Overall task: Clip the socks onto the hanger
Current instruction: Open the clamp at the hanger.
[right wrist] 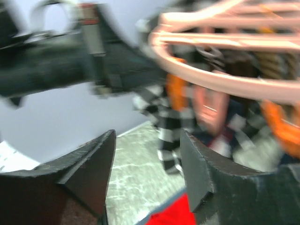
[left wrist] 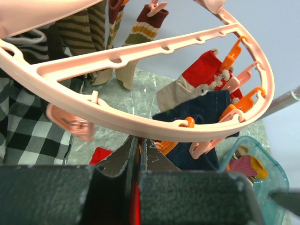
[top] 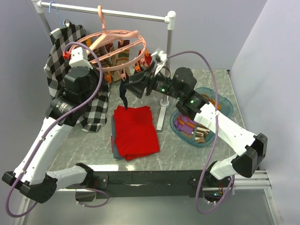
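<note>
A grey marbled table [top: 187,147] is filling the middle of the frame. A folded red cloth [top: 135,131] is lying at its centre. A teal tray [top: 227,107] of socks [top: 187,125] is sitting at right, a white stand foot [top: 161,117] is resting between them, and a checked shirt [top: 96,112] is draping onto its left.

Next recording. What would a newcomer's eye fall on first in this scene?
The salmon-pink round hanger stands out first, hanging from the white rail at the back with striped, red and navy socks clipped under it. Next comes the bright red folded cloth in the middle of the table. The black-and-white checked shirt is draped at the back left.
</note>
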Robot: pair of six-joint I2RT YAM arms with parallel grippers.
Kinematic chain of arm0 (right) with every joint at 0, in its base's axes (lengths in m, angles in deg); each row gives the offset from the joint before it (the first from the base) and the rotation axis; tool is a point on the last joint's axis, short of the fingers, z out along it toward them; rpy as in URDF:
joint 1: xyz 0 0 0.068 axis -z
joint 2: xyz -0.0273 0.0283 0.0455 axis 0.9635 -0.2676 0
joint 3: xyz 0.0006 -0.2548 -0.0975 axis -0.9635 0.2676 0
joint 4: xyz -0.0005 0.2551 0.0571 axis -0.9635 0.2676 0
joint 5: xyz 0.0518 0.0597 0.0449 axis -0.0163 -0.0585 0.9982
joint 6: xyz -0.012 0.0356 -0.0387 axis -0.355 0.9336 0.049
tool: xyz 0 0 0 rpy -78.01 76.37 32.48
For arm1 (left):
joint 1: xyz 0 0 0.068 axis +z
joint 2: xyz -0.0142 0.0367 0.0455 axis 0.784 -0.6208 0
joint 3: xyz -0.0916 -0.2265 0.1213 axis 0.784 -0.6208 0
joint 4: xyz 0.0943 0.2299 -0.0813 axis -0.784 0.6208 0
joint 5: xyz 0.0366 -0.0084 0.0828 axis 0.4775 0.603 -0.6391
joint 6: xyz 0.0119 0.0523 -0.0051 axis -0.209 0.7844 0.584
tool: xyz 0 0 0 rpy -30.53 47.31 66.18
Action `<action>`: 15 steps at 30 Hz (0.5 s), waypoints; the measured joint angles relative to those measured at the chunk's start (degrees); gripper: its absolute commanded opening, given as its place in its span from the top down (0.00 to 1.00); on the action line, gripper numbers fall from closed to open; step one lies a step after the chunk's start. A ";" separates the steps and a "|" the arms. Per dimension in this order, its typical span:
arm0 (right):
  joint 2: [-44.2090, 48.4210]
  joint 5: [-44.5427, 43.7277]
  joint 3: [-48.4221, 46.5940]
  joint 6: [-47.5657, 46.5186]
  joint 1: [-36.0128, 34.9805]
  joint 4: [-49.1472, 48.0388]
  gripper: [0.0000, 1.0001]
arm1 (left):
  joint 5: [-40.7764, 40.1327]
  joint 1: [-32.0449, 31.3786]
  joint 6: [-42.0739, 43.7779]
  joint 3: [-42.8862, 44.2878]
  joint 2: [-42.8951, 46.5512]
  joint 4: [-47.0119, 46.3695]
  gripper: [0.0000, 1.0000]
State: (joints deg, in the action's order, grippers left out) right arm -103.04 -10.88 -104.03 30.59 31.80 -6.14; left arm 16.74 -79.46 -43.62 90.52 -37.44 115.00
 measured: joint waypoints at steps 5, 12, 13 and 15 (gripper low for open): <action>-2.47 3.65 0.02 -2.25 -4.13 -7.30 0.29 | 1.60 0.00 -0.09 1.22 -0.31 0.92 0.97; -11.21 3.48 -0.02 -2.86 -4.59 -12.02 0.28 | 3.10 0.00 -0.61 1.95 -0.37 1.95 0.96; -12.33 2.97 -0.02 -2.97 -4.61 -11.96 0.28 | 3.23 0.00 -0.68 1.95 -0.37 1.99 0.96; -13.99 2.14 0.00 -3.15 -4.61 -12.02 0.29 | 3.50 0.00 -0.79 1.95 -0.37 1.97 0.97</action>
State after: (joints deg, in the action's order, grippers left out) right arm -117.03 -8.74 -104.03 27.44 27.19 -18.16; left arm 20.24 -79.46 -44.41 92.47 -37.81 116.97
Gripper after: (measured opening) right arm 0.714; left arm 0.059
